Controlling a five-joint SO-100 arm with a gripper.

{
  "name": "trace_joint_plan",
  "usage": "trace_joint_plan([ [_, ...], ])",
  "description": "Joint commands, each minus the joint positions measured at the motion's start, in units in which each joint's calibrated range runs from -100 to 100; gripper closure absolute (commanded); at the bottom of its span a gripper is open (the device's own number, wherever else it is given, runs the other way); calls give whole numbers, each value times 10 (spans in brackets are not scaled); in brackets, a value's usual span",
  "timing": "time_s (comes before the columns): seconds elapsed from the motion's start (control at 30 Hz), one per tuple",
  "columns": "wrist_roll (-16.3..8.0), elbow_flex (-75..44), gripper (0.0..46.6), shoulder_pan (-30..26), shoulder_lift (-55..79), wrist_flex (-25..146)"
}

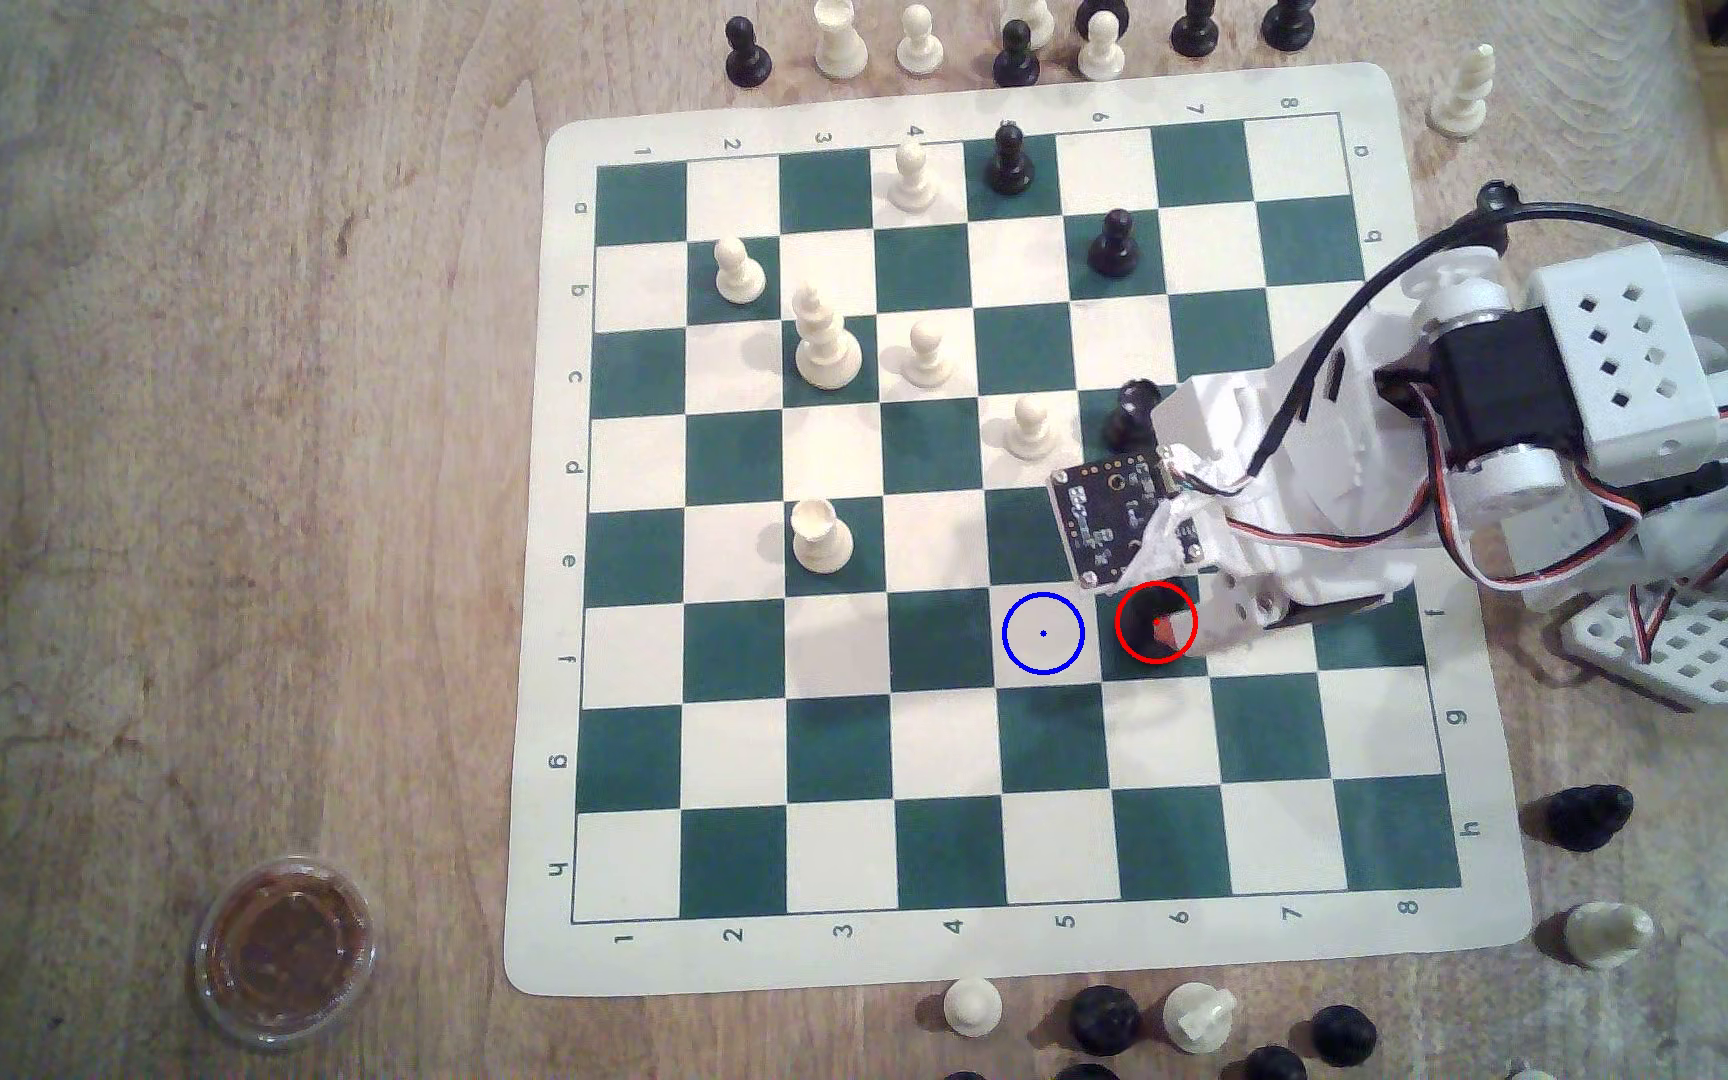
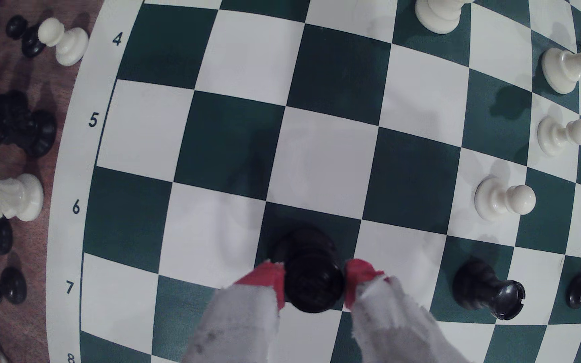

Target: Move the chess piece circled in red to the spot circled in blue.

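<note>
A wooden counter (image 1: pixel 216 415) carries a green-and-cream chess board (image 1: pixel 943 950), with spare pieces scattered round its edges. The fingers (image 2: pixel 314 279), tipped in red and wrapped in pale padding, stand on either side of the chess piece (image 2: pixel 311 275), which sits on the dark green square ringed in red in the exterior view. In the wrist view the red tips look to be touching the piece's rounded crown on both sides, so the fingers appear clenched on it, though how firmly cannot be judged. The base seems to rest on the board.

The spot (image 1: pixel 1043 632), a cream square with a blue ring and dot, lies just beyond the fingertips, the next square over, and is bare.

The risks, as I judge them:
- The hold is high on a glossy, rounded crown. If the squeeze is light, the piece may slip or swing as it rises.
- A drag rather than a lift could catch the broad base on the mat and tip it.
- A tall black piece with a cup-like top (image 2: pixel 488 289) stands near the outer side of one finger, and a white pawn (image 2: pixel 504 202) is a little further off. A wide sideways sweep of the padded fingers could knock either.
- Letting go while the piece is tilted would leave it fallen or off centre.
</note>
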Motion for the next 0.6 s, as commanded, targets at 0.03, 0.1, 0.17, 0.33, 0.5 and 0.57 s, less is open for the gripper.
trace_joint_plan([
  [0.03,-6,-1,464,-3,-11,-11],
  [0.1,-6,-1,464,-2,-11,-11],
  [0.17,-7,1,464,0,-13,-10],
  [0.33,-8,-12,464,12,-53,21],
  [0.5,-17,-55,464,17,-89,75],
  [0.57,-17,-73,464,17,-102,94],
])
